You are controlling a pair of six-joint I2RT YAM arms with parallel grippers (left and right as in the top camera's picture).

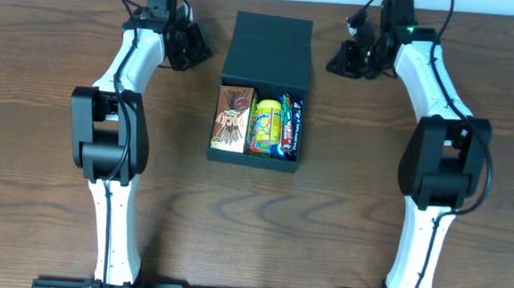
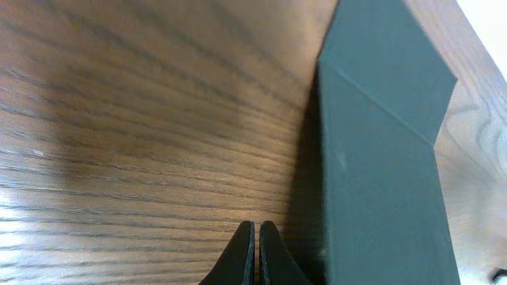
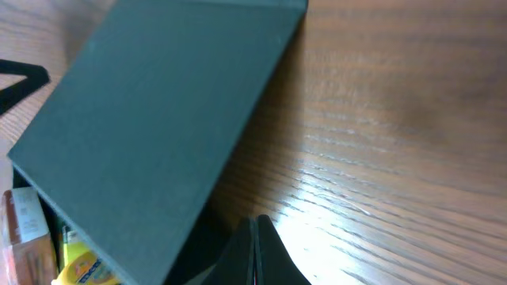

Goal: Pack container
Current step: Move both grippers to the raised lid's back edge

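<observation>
The container, a dark teal-black box, lies at the table's middle with its flap lid folded open toward the back. Inside it sit a brown packet, a yellow packet and a blue packet. My left gripper is shut and empty just left of the lid. In the left wrist view the left gripper hovers over bare wood beside the lid. My right gripper is shut and empty just right of the lid. In the right wrist view the right gripper sits by the lid.
The wooden table stretches bare to both sides of the box. Both arms reach from the front edge up past the box's sides. A pale wall edge runs along the back of the table.
</observation>
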